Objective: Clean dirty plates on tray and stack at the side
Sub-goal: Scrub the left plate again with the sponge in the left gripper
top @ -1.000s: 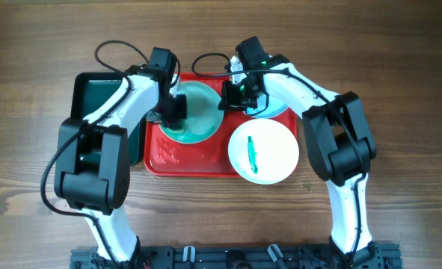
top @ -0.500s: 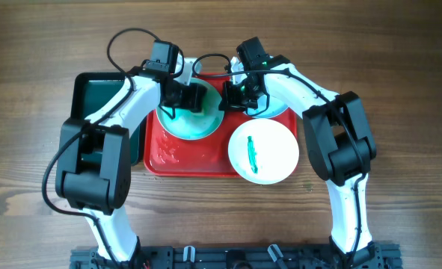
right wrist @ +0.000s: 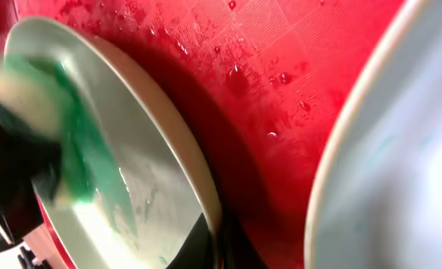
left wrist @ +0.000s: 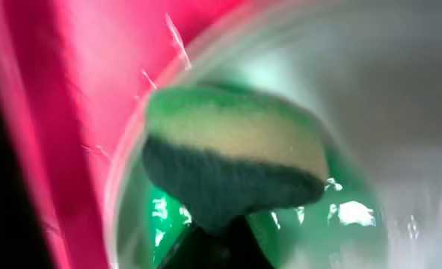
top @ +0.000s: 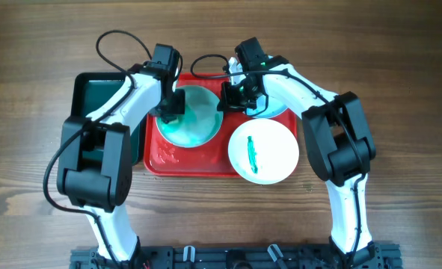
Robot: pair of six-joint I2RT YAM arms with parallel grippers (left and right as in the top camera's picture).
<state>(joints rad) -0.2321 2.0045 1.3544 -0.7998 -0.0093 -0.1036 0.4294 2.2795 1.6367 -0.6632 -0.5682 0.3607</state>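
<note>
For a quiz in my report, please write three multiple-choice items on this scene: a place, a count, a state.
1. The green bin stands: A) beside the tray, on the robot's left; B) on the tray; C) on a plate.
2. Plates seen overhead: A) two; B) three; C) four.
3. The left gripper is: A) open; B) shut on the sponge; C) shut on a plate.
Answers: 1 A, past the tray's left edge; 2 B, one scrubbed, one streaked, one under the right arm; 3 B, the left wrist view shows it pinched.

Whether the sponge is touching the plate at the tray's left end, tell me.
Touching. The left wrist view shows the sponge pressed flat against the face of the plate, with no gap between them.
</note>
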